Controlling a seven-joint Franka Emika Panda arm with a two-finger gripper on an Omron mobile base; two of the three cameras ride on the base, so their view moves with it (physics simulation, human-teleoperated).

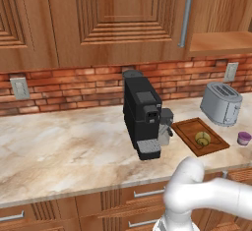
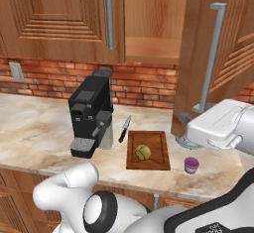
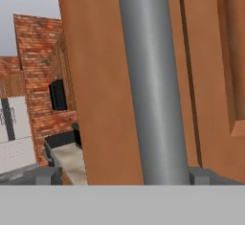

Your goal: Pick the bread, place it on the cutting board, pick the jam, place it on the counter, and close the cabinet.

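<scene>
No legible text, labels, brands or nos. anywhere I look. Small white marks on my own dark arm segment (image 2: 214, 225), right base view, bottom edge: too small and cut off to read.

Reddish wood cabinet (image 2: 59, 14), brushed-metal handle (image 3: 150, 85)

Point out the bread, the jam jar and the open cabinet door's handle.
bread (image 2: 143, 152): right base view, middle of the bun, on the cutting board.
jam (image 2: 191, 165): right base view, jar's purple side, on the counter.
cabinet door handle (image 2: 212, 53): right base view, mid-length of the silver bar.
</scene>
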